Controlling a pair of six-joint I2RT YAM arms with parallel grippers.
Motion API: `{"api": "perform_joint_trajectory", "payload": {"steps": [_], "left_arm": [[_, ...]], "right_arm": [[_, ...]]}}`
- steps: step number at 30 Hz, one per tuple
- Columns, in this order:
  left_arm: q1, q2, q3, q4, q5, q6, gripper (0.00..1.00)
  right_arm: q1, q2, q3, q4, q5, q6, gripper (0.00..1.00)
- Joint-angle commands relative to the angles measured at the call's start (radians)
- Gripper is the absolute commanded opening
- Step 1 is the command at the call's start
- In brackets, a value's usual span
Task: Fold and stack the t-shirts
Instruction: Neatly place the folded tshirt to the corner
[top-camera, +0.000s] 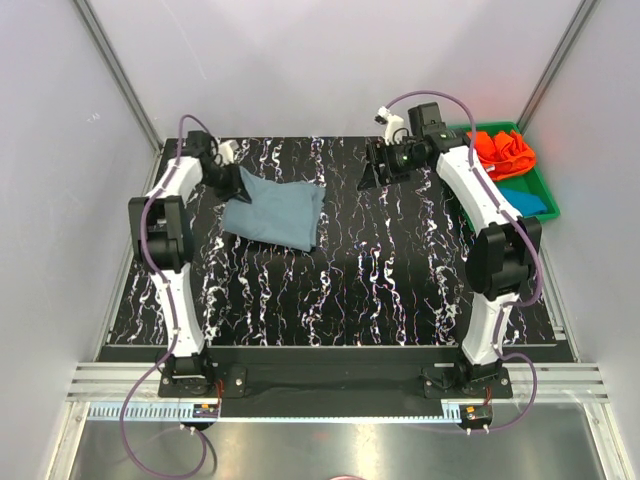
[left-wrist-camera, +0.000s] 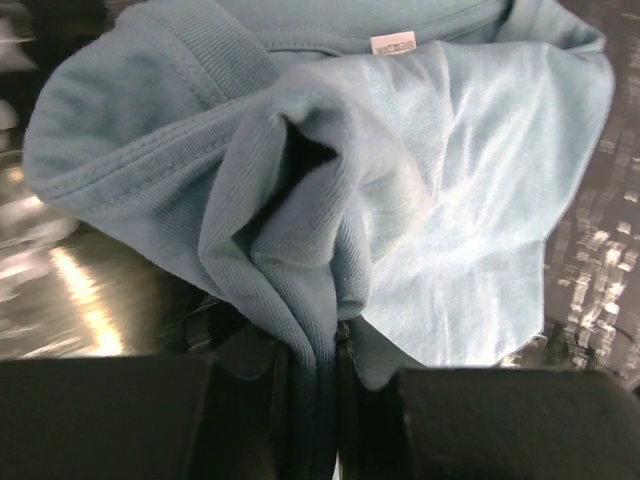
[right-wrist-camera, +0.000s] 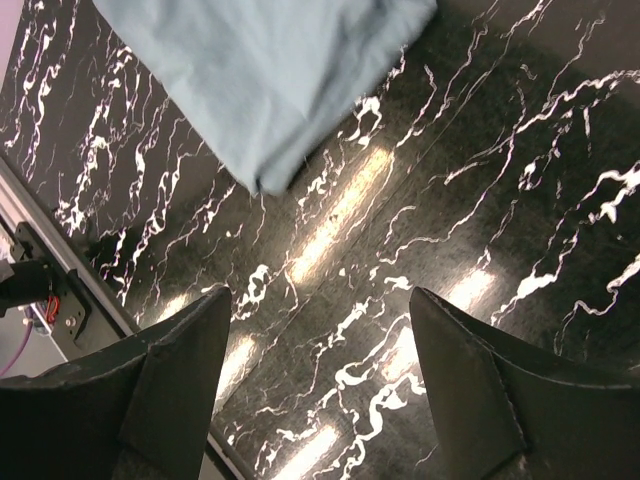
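3 t-shirts (top-camera: 275, 212) (top-camera: 503, 150) (top-camera: 528, 200), 1 tray (top-camera: 492, 127), 2 arms (top-camera: 165, 225) (top-camera: 490, 210)

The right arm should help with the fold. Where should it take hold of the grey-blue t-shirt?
Probably the free right edge of the grey-blue t-shirt, approached from the right and above: it lies flat and loose nearest the open right gripper, while the left gripper pinches the bunched left side.

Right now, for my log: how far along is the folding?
Done: nothing stacked. In hand: left hand pinches the loosely folded dusty grey-blue cloth t-shirt; right hand open. Left: bright orange t-shirt and teal-blue t-shirt in the green plastic tray.
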Motion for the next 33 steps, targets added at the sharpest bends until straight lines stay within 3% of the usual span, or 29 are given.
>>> {"api": "perform_joint_trajectory", "payload": {"steps": [1, 12, 23, 33], "left_arm": [[0.057, -0.045, 0.072, -0.06, -0.089, 0.07, 0.0], [0.147, 0.021, 0.256, -0.163, -0.289, 0.194, 0.0], [0.222, 0.002, 0.248, -0.165, -0.382, 0.205, 0.0], [0.241, 0.053, 0.342, -0.205, -0.491, 0.234, 0.0]], "right_arm": [[0.002, -0.063, -0.036, 0.011, 0.01, 0.009, 0.8], [-0.005, -0.157, -0.138, 0.034, 0.039, 0.01, 0.8], [-0.025, -0.227, -0.214, 0.043, 0.058, 0.004, 0.8], [-0.033, -0.255, -0.245, 0.055, 0.059, 0.009, 0.8]]}}
